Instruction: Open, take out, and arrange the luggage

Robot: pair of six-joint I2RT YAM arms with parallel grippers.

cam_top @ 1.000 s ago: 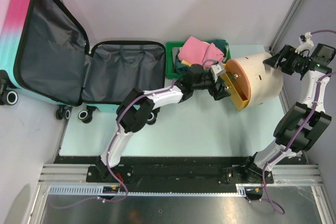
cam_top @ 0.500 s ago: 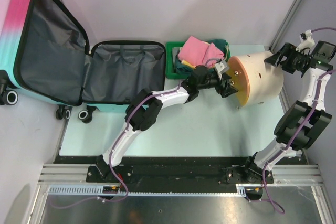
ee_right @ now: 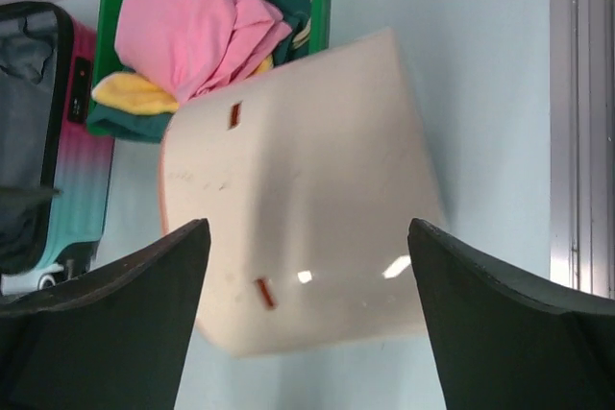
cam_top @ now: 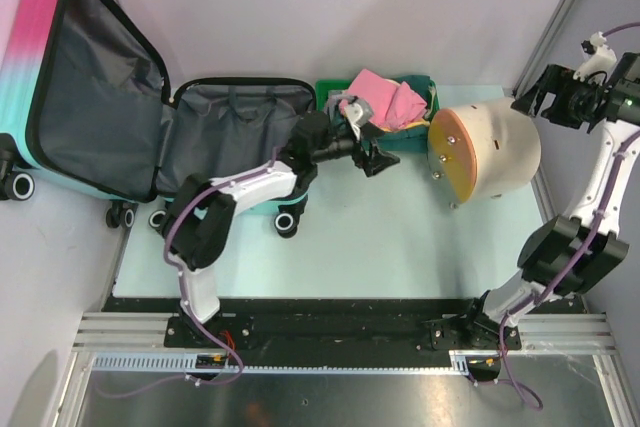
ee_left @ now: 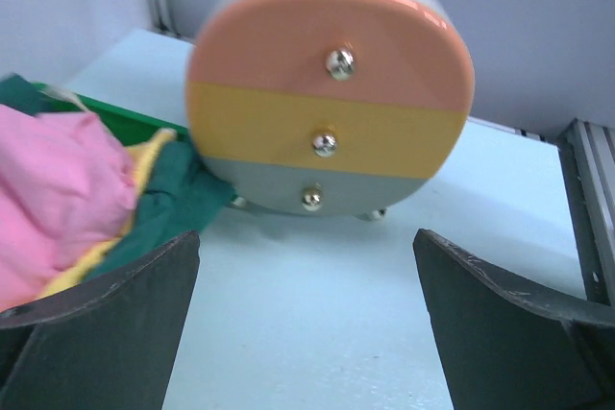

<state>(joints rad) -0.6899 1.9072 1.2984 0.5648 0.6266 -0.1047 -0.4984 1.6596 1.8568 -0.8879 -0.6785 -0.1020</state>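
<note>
The luggage (cam_top: 90,77) lies open at the left, its pink-to-teal shell up against the wall and its grey-lined lower half (cam_top: 235,137) flat on the table; nothing shows inside it. In the right wrist view the luggage (ee_right: 67,189) shows at the left edge. My left gripper (cam_top: 380,155) hangs open in front of the green tray, with bare table between its fingers (ee_left: 106,324), and faces the cylinder's striped face (ee_left: 327,93). My right gripper (cam_top: 532,107) is open too, raised off the far right end of the cylinder (ee_right: 298,228), and holds nothing.
A green tray (cam_top: 328,107) heaped with pink, yellow and dark green clothes (cam_top: 375,97) stands right of the luggage. The white-and-orange cylinder (cam_top: 490,152) lies on its side at the right, three metal knobs on its face. Frame posts stand at the right edge.
My left gripper has drawn back to the left, away from the cylinder's face, and stands a little wider. The right gripper has opened wider and lifted off the cylinder's far end.
</note>
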